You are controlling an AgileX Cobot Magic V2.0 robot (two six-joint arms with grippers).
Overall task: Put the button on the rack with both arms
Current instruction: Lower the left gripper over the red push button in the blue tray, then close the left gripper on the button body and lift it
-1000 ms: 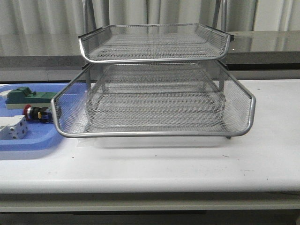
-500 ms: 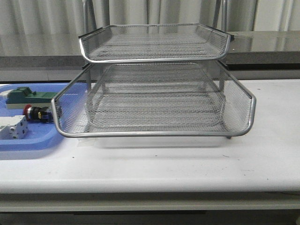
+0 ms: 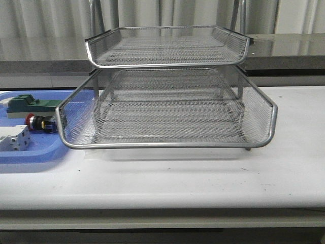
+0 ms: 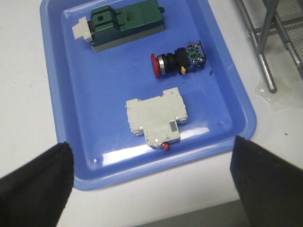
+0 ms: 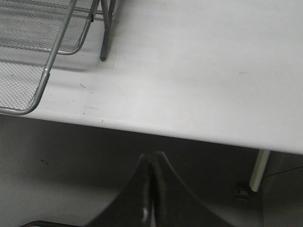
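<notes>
The button (image 4: pixel 179 58) lies on its side in the blue tray (image 4: pixel 66 94), red cap (image 3: pixel 30 121) toward the left in the front view, between a green block and a white terminal block. The silver wire-mesh rack (image 3: pixel 167 101) stands mid-table, its lower tray pulled forward. My left gripper (image 4: pixel 151 182) hangs open above the tray's near edge, with its black fingers (image 4: pixel 35 184) wide apart and nothing between them. Off the table's front edge, my right gripper (image 5: pixel 152 163) is shut and empty. Neither arm shows in the front view.
A green block (image 4: pixel 125 22) and a white terminal block (image 4: pixel 156 116) share the blue tray with the button. A rack leg (image 4: pixel 265 61) stands just beside the tray. A rack corner (image 5: pixel 42 52) and the table's front edge (image 5: pixel 189 135) lie ahead of the right gripper.
</notes>
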